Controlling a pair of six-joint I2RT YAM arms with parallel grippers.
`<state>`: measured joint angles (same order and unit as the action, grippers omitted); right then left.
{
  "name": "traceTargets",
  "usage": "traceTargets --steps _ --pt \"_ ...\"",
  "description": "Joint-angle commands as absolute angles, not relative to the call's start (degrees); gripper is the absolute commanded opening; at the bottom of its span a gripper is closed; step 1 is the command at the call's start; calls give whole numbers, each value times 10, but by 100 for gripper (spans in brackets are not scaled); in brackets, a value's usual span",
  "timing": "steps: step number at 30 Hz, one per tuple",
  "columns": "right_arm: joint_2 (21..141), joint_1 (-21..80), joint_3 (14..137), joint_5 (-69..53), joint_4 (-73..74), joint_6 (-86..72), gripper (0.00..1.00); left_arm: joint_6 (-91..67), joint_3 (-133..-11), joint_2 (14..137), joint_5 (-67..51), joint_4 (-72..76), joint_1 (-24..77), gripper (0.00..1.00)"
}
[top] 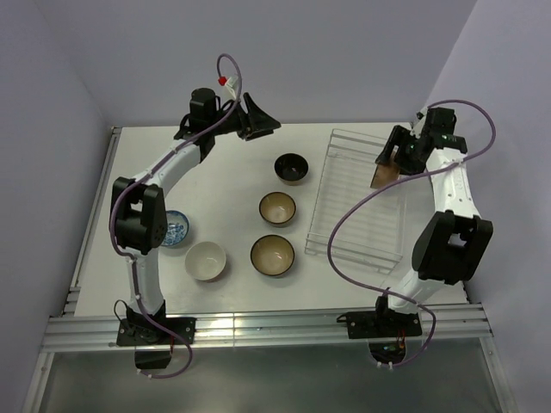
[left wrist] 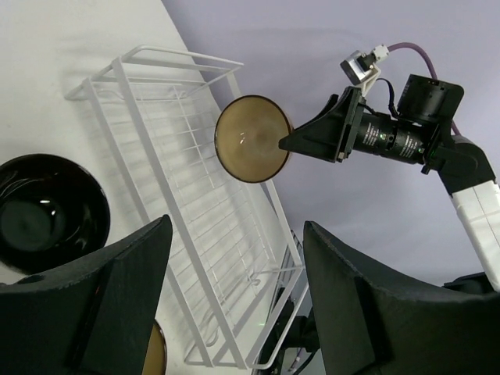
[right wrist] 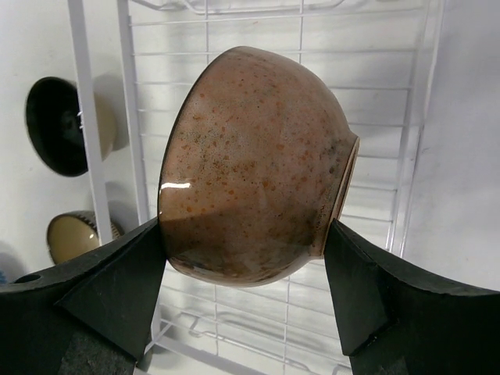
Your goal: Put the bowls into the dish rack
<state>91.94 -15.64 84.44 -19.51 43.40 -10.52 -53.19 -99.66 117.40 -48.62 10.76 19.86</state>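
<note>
Right wrist: right fingers (right wrist: 109, 301) clamp a brown bowl (right wrist: 250, 164) sideways over the dish rack (right wrist: 83, 117); left fingers (left wrist: 94, 305) spread apart.

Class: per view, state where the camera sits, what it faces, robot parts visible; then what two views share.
Top external: above, behind; looks down on the table, left arm, right arm.
Left wrist: faces across the dish rack; own open jaws below.
Right wrist: faces down onto the rack; jaws clamp the brown bowl.
Shared: both wrist views show that bowl.
</note>
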Motion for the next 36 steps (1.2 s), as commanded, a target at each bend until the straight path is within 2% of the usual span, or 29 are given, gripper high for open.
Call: traceTargets --steps 1,16,21,27,36 --pt "934 -137 903 -134 425 -95 0 -498 -979 1120 -493 99 184 73" --pt "1046 -47 1048 61 513 -19 0 -409 -937 1046 -477 33 148 73" --pt "1067 -10 1056 164 498 46 0 -380 -938 1036 -475 6 146 73" --pt "1114 18 1085 220 497 90 0 -362 -924 1022 -467 -15 142 74" --pt "1115 57 1027 296 425 151 0 -361 -912 1005 -463 -4 136 74"
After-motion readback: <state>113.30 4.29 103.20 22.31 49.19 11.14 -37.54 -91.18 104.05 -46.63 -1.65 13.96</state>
